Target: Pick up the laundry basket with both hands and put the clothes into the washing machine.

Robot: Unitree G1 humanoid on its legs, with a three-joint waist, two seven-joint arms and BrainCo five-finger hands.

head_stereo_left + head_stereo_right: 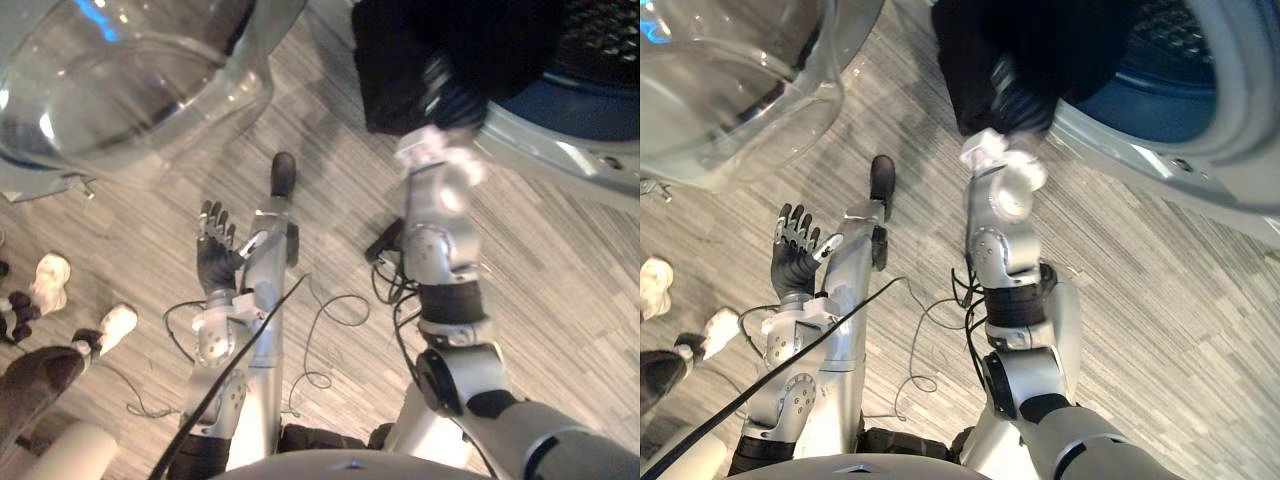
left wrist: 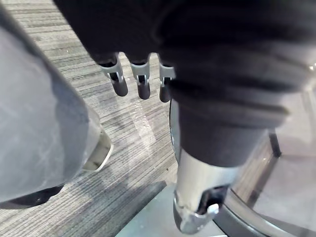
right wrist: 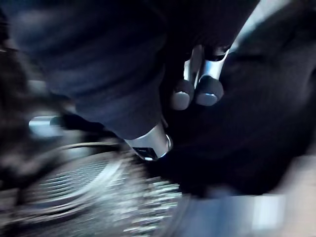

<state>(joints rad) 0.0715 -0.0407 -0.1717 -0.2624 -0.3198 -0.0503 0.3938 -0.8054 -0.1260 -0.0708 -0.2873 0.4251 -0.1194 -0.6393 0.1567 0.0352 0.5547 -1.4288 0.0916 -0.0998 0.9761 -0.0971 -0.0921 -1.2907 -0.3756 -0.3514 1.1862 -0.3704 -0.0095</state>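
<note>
Clothing [image 1: 400, 60], black, droops from the washing machine [image 1: 560, 150] mouth, gripped by my right hand [image 3: 207, 89] with curled fingers; left hand [image 1: 215, 255] fingers straight.

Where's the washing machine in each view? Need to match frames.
Left eye view: washing machine top right, its glass door top left.
Right eye view: same, opening top right, door top left.
Left wrist view: curved glass door past the left robot hand.
Right wrist view: perforated drum past the right robot hand.
Shared landmark: the black garment the right robot hand holds at the opening.
</note>
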